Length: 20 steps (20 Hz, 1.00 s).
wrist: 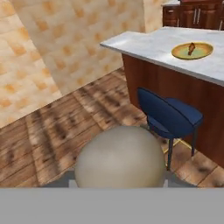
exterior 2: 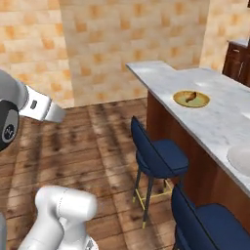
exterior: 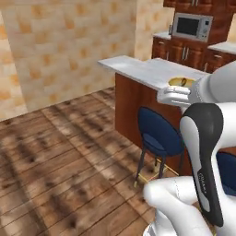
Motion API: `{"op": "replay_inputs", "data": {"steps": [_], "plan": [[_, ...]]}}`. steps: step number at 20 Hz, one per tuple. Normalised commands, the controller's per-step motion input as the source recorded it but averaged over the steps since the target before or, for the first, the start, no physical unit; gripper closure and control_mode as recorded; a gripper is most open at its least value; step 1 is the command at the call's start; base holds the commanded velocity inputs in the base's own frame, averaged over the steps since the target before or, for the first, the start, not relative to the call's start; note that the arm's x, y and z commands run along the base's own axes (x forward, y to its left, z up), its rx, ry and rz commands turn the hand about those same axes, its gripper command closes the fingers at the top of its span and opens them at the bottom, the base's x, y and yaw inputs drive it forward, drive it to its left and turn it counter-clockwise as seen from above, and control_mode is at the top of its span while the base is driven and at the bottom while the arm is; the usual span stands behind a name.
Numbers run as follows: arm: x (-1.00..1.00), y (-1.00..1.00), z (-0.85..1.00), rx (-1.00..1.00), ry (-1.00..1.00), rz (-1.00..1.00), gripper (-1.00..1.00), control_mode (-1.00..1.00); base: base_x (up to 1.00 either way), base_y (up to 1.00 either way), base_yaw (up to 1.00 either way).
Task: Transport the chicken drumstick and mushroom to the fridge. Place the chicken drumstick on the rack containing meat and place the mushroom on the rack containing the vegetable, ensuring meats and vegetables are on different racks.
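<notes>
Beige and round, the mushroom (wrist: 120,156) sat low in our hand view, hiding the tool's fingertips; we couldn't tell whether it was clamped. Rightward, the chicken drumstick (wrist: 191,47) lay on a yellow plate (wrist: 179,52) atop the kitchen island (wrist: 148,43), its long axis unclear.
</notes>
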Motion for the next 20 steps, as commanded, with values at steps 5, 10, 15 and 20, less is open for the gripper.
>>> {"op": "replay_inputs", "data": {"steps": [5, 10, 15, 20], "plan": [[0.00, 0.00, 0.00, 0.00, 0.00, 0.00, 1.00, 1.00, 0.00, 0.00, 1.00], [0.00, 0.00, 0.00, 0.00, 0.00, 0.00, 1.00, 1.00, 0.00, 0.00, 1.00], [0.00, 0.00, 0.00, 0.00, 0.00, 0.00, 1.00, 1.00, 0.00, 0.00, 1.00], [0.00, 0.00, 0.00, 0.00, 0.00, 0.00, 1.00, 1.00, 0.00, 0.00, 1.00]]}}
